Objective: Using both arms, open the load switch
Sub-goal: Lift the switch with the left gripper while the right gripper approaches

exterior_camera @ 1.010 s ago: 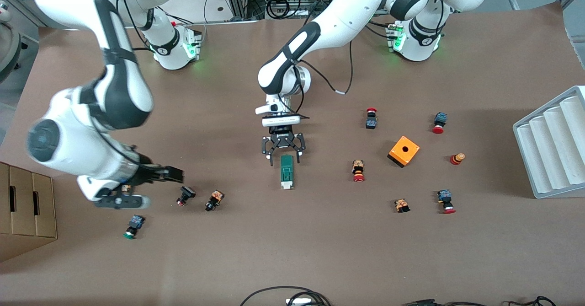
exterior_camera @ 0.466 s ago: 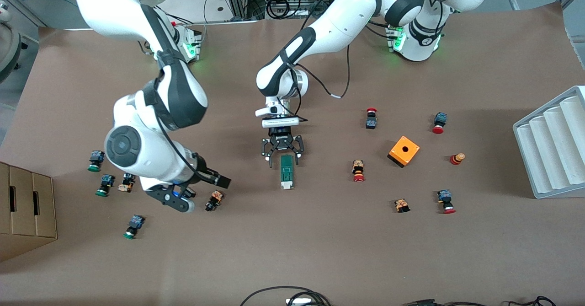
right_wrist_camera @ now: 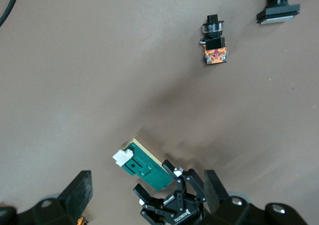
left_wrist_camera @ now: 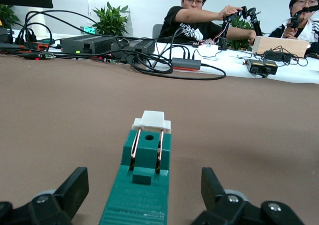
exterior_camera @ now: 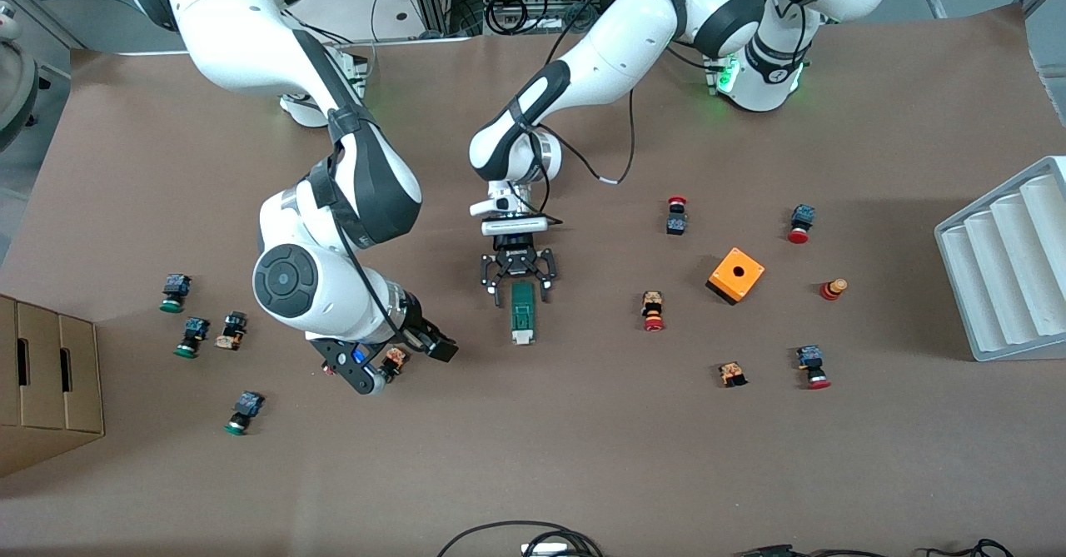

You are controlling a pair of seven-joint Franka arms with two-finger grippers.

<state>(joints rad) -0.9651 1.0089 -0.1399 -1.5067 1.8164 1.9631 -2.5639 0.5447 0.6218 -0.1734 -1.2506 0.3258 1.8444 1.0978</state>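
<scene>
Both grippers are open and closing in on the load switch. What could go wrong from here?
1. The left gripper straddles only the end of the load switch farthest from the front camera; an off-centre close may skew the loose block.
2. The right gripper hangs near the switch, with a small orange-bodied pushbutton off to one side; coming down too far that way, it may knock it away.
3. Both grippers converge on one narrow part, so they could collide near the white tab.
</scene>
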